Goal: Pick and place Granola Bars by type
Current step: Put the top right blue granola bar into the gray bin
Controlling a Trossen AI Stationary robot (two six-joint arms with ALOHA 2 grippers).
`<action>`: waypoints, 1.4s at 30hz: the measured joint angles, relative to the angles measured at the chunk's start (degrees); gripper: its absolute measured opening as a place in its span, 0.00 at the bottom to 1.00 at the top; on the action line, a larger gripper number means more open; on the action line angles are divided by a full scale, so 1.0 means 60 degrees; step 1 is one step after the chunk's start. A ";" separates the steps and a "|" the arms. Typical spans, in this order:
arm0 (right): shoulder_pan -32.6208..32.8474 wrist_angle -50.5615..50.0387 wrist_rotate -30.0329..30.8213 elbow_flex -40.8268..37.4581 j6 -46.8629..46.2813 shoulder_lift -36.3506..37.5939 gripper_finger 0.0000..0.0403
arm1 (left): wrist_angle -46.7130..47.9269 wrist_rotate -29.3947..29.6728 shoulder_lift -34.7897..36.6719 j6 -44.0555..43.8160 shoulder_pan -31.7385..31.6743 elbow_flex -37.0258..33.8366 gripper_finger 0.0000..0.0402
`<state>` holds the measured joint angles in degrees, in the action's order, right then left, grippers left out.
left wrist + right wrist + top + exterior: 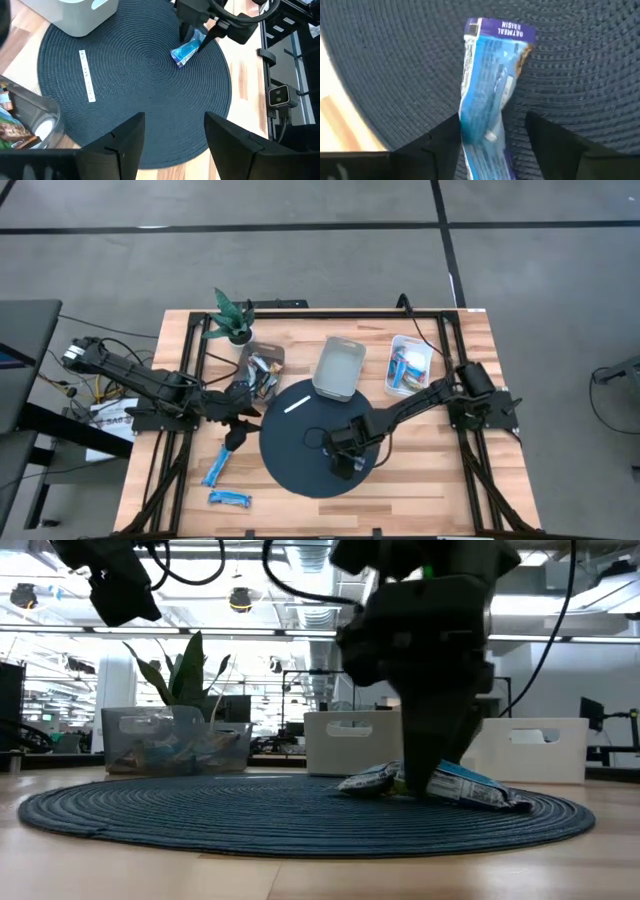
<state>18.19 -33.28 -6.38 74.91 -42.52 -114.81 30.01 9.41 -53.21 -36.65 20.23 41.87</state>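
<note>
A blue-and-white granola bar (490,75) lies on the round dark mat (290,465); it also shows in the left wrist view (186,50) and the low view (480,788). My right gripper (492,142) is down on the mat (345,458), open, one finger on each side of the bar's near end. My left gripper (175,135) hangs open above the mat's left edge (235,438), holding nothing. Two more blue bars (215,470) (229,500) lie flat on the wood near the left front. Multicoloured bars sit in the clear bin (262,368). My right gripper comes from above, pointing down, its fingers across the bar's near end (485,132). One finger (447,142) lies against the bar's edge; the other (545,142) stands a little apart. The wrapper is twisted there, and the far end (500,30) rests on the mat.
A thin white stick (297,405) lies on the mat's far part. An empty grey bin (340,367) and a white bin holding blue bars (410,365) stand along the far side. A potted plant (232,315) stands beyond the clear bin.
</note>
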 joint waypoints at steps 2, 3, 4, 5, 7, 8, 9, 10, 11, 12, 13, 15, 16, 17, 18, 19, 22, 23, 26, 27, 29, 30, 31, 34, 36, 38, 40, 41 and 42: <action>-0.0010 0.0027 -0.0060 0.0145 0.0135 -0.0109 0.51 | 0.0001 0.0000 0.0000 -0.0079 0.0000 0.0000 0.49; -0.0010 -0.0044 -0.0034 0.0197 0.0169 -0.0119 0.50 | 0.0002 0.0000 0.0000 -0.0105 0.0000 0.0000 0.49; -0.0003 -0.0116 0.0009 0.0239 0.0178 -0.0119 0.47 | 0.0014 0.0000 0.0000 -0.0133 0.0000 0.0000 0.49; -0.0003 -0.0119 0.0062 0.0262 0.0188 -0.0123 0.45 | 0.0003 0.0000 0.0000 -0.0150 0.0000 0.0000 0.49; -0.0051 -0.0137 0.0117 0.0274 0.0193 -0.0055 0.39 | 0.0004 0.0000 0.0000 -0.0159 0.0000 0.0000 0.49; -0.0081 -0.0144 0.0118 0.0274 0.0196 0.0028 0.35 | 0.0005 0.0000 0.0000 -0.0159 0.0000 0.0000 0.49; -0.0116 -0.0137 0.0115 0.0283 0.0195 0.0127 0.31 | 0.0002 0.0001 0.0000 -0.0159 0.0000 0.0000 0.49; -0.0154 -0.0130 0.0118 0.0292 0.0194 0.0229 0.27 | 0.0002 0.0000 0.0000 -0.0159 0.0000 0.0000 0.49; -0.0196 -0.0130 0.0115 0.0292 0.0193 0.0337 0.24 | 0.0005 0.0000 0.0000 -0.0159 0.0000 0.0000 0.49; -0.0231 -0.0129 0.0115 0.0292 0.0193 0.0440 0.20 | 0.0002 0.0000 0.0000 -0.0159 0.0000 0.0000 0.49; -0.0275 -0.0119 0.0115 0.0292 0.0192 0.0552 0.16 | 0.0002 0.0002 0.0000 -0.0159 0.0000 0.0000 0.49; -0.0396 -0.0115 0.0118 0.0292 0.0209 0.0821 0.10 | 0.0002 0.0000 0.0000 -0.0159 0.0000 0.0000 0.49; -0.0467 -0.0113 0.0116 0.0292 0.0302 0.0983 0.07 | 0.0002 0.0004 0.0000 -0.0159 0.0000 0.0000 0.49; -0.0536 -0.0105 0.0115 0.0292 0.0404 0.1149 0.04 | 0.0003 0.0004 0.0000 -0.0159 0.0000 0.0000 0.49; -0.0631 -0.0084 0.0111 0.0292 0.0477 0.1308 0.02 | 0.0005 0.0005 0.0000 -0.0159 0.0000 0.0000 0.49; -0.0730 -0.0081 0.0117 0.0292 0.0522 0.1462 0.02 | 0.0002 0.0023 0.0000 -0.0159 0.0000 0.0000 0.49; -0.1092 -0.0094 0.0290 0.0292 0.0570 0.2042 0.03 | 0.0005 0.0080 0.0000 -0.0159 0.0000 0.0000 0.49; -0.1242 -0.0083 0.0427 0.0292 0.0582 0.2284 0.04 | 0.0005 0.0080 0.0000 -0.0159 0.0000 0.0000 0.49; -0.1777 -0.0048 0.1088 0.0292 0.0593 0.3004 0.03 | 0.0005 0.0080 0.0000 -0.0159 0.0000 0.0000 0.49; -0.1981 -0.0022 0.1398 0.0292 0.0597 0.3226 0.02 | 0.0005 0.0080 0.0000 -0.0159 0.0000 0.0000 0.49; -0.2415 -0.0013 0.2083 0.0292 0.0607 0.3660 0.01 | 0.0005 0.0080 0.0000 -0.0159 0.0000 0.0000 0.49; -0.2633 0.0025 0.2401 0.0292 0.0611 0.3851 0.01 | 0.0005 0.0080 0.0000 -0.0156 0.0000 0.0000 0.49; -0.2874 -0.0006 0.2716 0.0292 0.0620 0.4019 0.01 | 0.0009 0.0080 0.0000 -0.0158 0.0001 0.0000 0.49; -0.3524 -0.0038 0.3281 0.0296 0.0672 0.4302 0.03 | 0.0011 0.0147 0.0000 -0.0159 0.0002 0.0000 0.49; -0.3883 -0.0079 0.3335 0.0296 0.0669 0.4354 0.04 | 0.0009 0.0173 0.0000 -0.0228 0.0000 0.0003 0.49; -0.4103 -0.0090 0.3335 0.0296 0.0669 0.4350 0.04 | 0.0023 0.0236 0.0000 -0.0253 0.0000 0.0004 0.49; -0.4180 -0.0074 0.3331 0.0296 0.0672 0.4321 0.05 | 0.0014 0.0242 0.0000 -0.0259 0.0000 0.0004 0.49; -0.4181 -0.0046 0.3323 0.0296 0.0715 0.4283 0.06 | 0.0018 0.0240 0.0000 -0.0261 0.0000 0.0004 0.49; -0.4179 -0.0060 0.3293 0.0295 0.0823 0.4253 0.08 | 0.0016 0.0240 0.0000 -0.0268 0.0000 0.0004 0.49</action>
<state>-6.88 -33.64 13.37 76.68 -37.58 -89.29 30.11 10.85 -53.21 -38.26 20.23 41.89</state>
